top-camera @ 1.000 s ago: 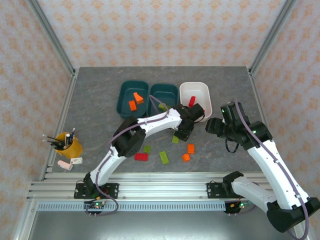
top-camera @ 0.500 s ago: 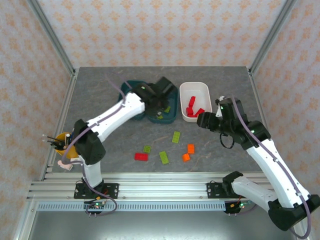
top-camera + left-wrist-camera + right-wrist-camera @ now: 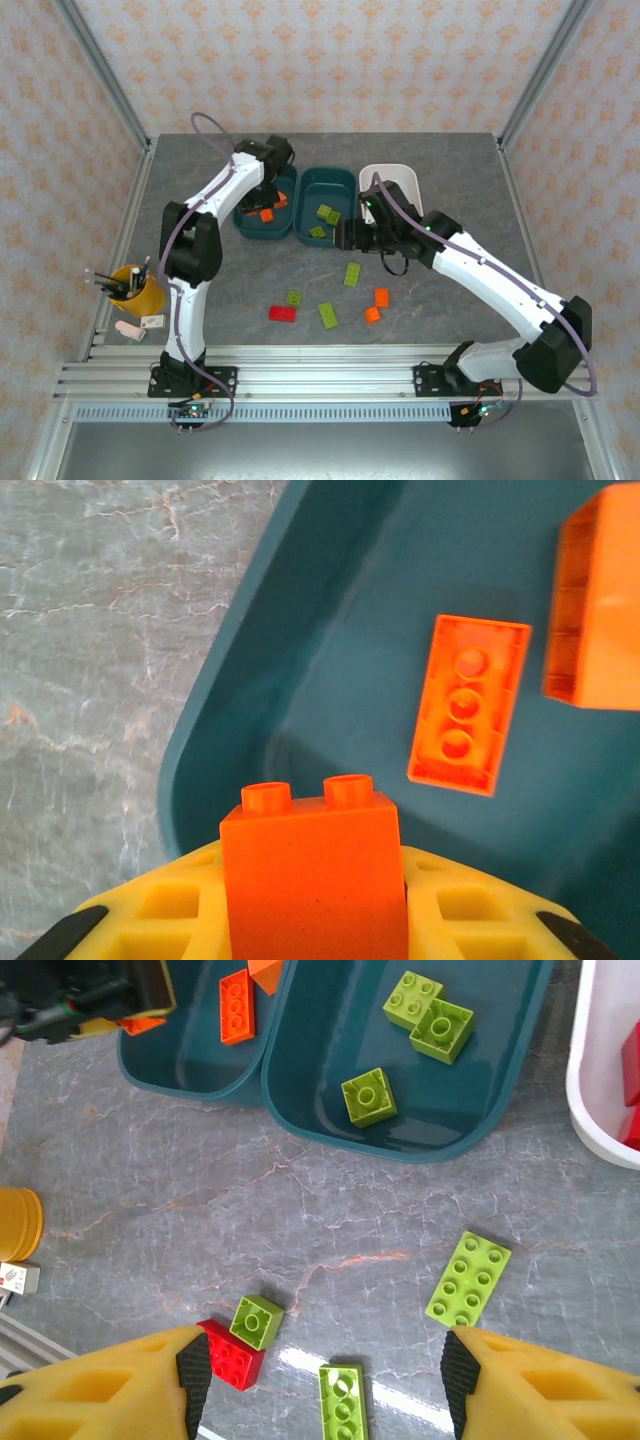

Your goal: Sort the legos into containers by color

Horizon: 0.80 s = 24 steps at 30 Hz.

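The left gripper [image 3: 266,190] is clenched on a small orange plastic brick [image 3: 310,875], studs up, over the left dark teal plastic tub [image 3: 225,690], where a flat orange brick [image 3: 468,704] lies. The right gripper [image 3: 325,1370] hangs released above the grey marbled tabletop [image 3: 150,1210], over loose olive-green bricks [image 3: 467,1278] and a red brick [image 3: 232,1355], on the near side of the middle teal tub [image 3: 330,1030].

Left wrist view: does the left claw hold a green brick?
No, the brick in the left claw is orange, held above the teal tub.
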### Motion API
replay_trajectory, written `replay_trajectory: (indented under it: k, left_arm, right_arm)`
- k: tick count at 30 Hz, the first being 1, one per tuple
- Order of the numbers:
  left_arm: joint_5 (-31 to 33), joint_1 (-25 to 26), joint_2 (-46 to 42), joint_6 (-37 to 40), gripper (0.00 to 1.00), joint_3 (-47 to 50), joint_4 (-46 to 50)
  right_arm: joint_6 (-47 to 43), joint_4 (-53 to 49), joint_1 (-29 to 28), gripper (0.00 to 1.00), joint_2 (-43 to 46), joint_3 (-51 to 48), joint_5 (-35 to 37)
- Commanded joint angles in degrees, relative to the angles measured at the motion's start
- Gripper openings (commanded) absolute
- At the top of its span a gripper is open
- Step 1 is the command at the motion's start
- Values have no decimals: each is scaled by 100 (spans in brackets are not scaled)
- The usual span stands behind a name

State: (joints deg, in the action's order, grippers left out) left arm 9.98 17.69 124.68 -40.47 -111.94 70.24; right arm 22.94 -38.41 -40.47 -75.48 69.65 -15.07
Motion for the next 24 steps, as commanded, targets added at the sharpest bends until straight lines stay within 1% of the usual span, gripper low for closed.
replay_trajectory:
  k: [1, 5, 8, 14, 18, 24]
  left_arm:
    - [335, -72, 215, 645, 23, -391, 289]
    - [477, -90, 641, 729, 24, -743, 479]
    - [486, -98, 759, 716, 25, -693, 469]
    - [322, -91, 795, 690, 35, -483, 381]
    - [211, -91, 669, 637, 42, -378, 345]
    - [84, -73, 460, 593, 52, -528, 479]
  right_arm:
    - [62, 194, -23, 64, -90, 265, 74]
    - [60, 180, -18, 64, -185, 269, 83]
    - [72, 173, -23, 64, -234, 242, 100]
    - [139, 97, -23, 65, -401, 243, 155]
    - [173, 23, -23, 65, -470, 234, 238]
    - [171, -133, -23, 65, -591, 283, 317]
